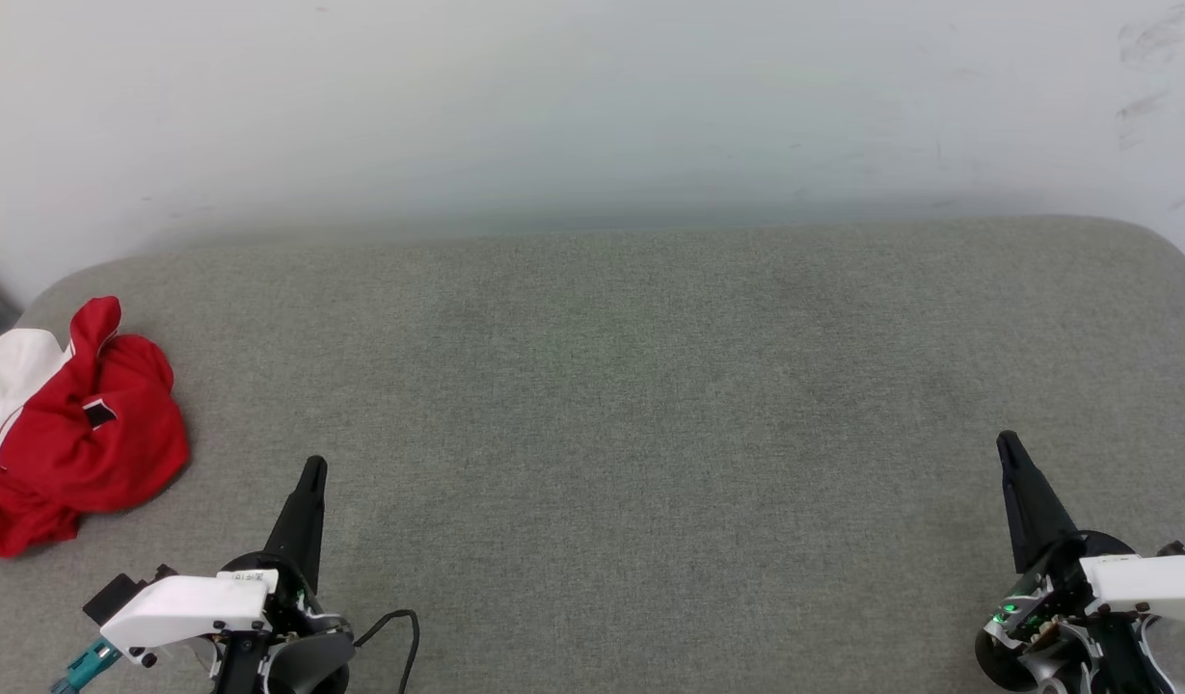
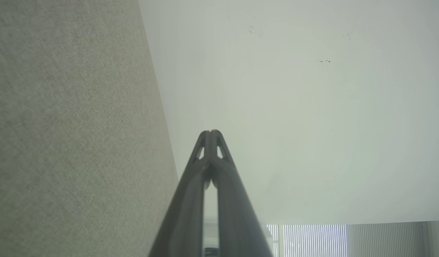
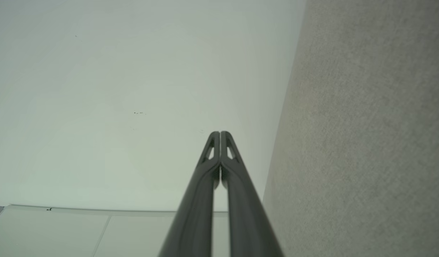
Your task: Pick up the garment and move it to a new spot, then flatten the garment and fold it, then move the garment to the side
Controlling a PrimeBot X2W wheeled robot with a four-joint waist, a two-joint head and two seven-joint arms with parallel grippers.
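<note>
With the left gripper [image 1: 313, 470] near and right gripper [image 1: 1007, 445] far off, fingers pressed together on nothing, the garment [image 1: 81, 434] lies crumpled at the left edge of the grey padded surface [image 1: 650, 386], where a careless grab could likely snag one sleeve or push it off.

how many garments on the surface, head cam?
1. Crumpled red soft-fabric T-shirt with white sleeve, at the far left of the grey fabric surface, partly cut off by the frame edge; more could lie out of frame.
</note>
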